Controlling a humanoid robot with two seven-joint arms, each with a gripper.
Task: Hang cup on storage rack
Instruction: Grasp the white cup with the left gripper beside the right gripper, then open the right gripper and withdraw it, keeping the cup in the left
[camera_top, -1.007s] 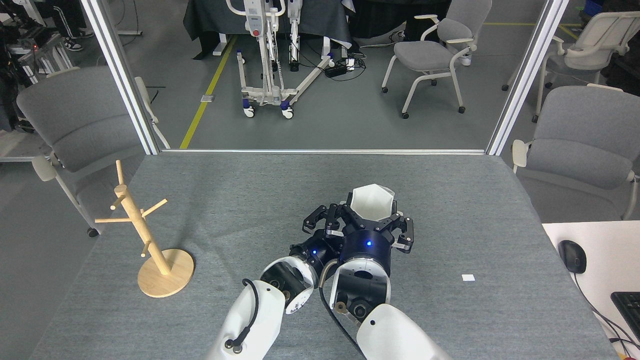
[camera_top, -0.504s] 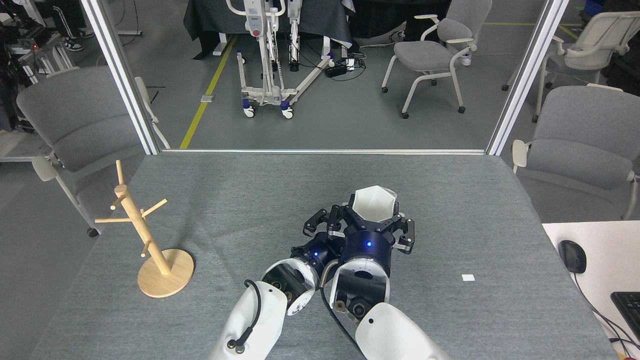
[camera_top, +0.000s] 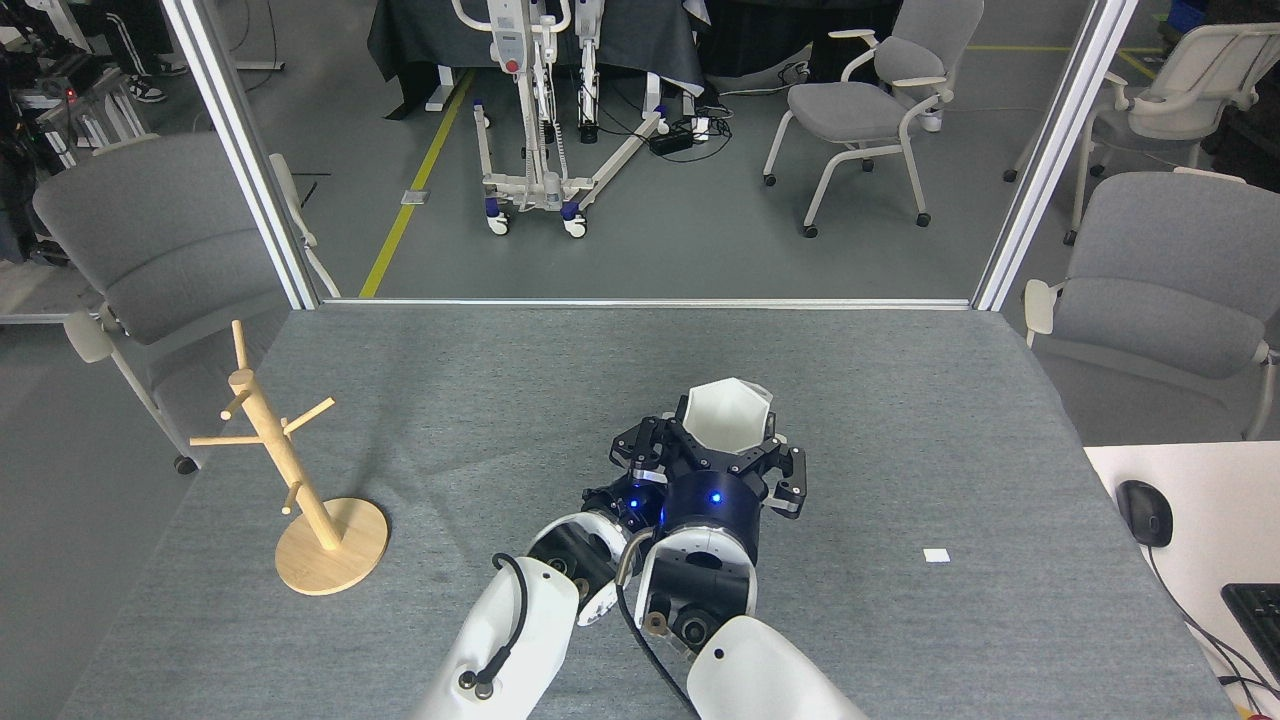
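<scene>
1. Far off to the left of both claws stands the rack, upright on its round base near the table's left edge, its pegs bare and angled upward so a handle hole can slip over one and stay; nothing hangs there yet

2. The left claw sits just beside the right one, tucked against its left side and partly hidden behind it; I can't tell from here whether it is spread or pinched, and it seems only to wait or steady, not to carry

3. The right claw has its dark fingers wrapped around the lower body of the cup, clenched on it from both sides, so the white hexagonal mouth rises above the fingers and faces up and away from the robot

4. Holding the body rather than the handle makes sense to me: it should leave the pierced tab free for a peg, though the tab itself isn't visible from this side

5. To the right of the claws, well apart, a small white scrap lies on the table, out of the way

6. My guess is the cup must next travel left across the table to the rack, and tilting it onto a peg will be the fiddly part
</scene>
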